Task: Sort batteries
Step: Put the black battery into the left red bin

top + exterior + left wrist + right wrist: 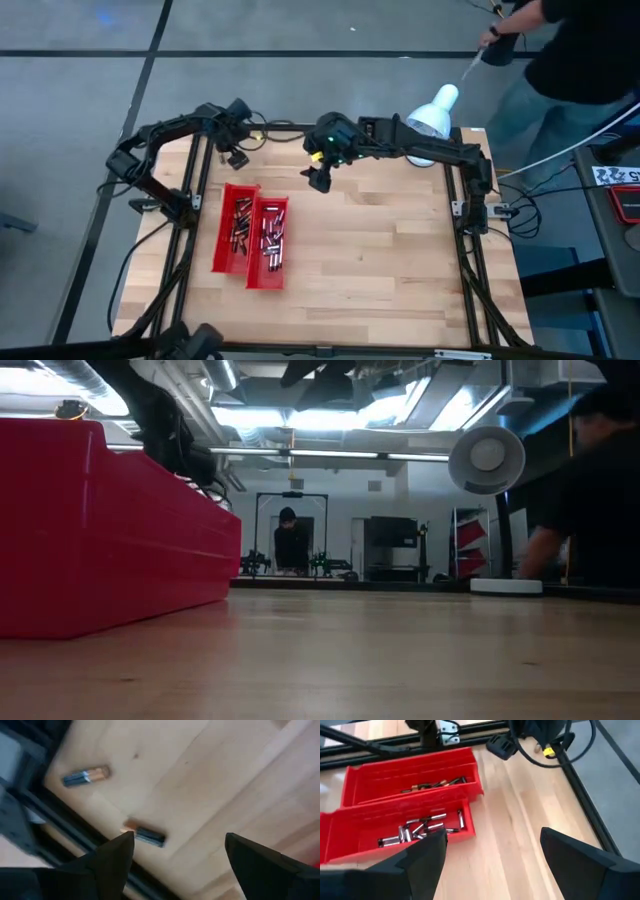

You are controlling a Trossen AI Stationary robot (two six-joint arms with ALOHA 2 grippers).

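Note:
Two red trays lie side by side left of the table's middle. The left tray [237, 228] holds dark and copper batteries [440, 783]; the right tray [270, 245] holds silvery batteries [422, 831]. Two loose dark-and-copper batteries [86, 776] [145, 834] lie flat on the wood by the black frame rail. My left gripper [180, 845] hangs open over them near the far left corner [238, 155], pointing down; one fingertip [125, 842] shows just beside the nearer battery. My right gripper [320, 178] is open and raised above the table, beyond the trays' far end [492, 840].
A white lamp [432, 112] stands at the table's far right. A person [570, 50] stands beyond the far right corner. A black frame rail [60, 815] borders the table beside the loose batteries. Bare wood [390, 250] spreads right of the trays.

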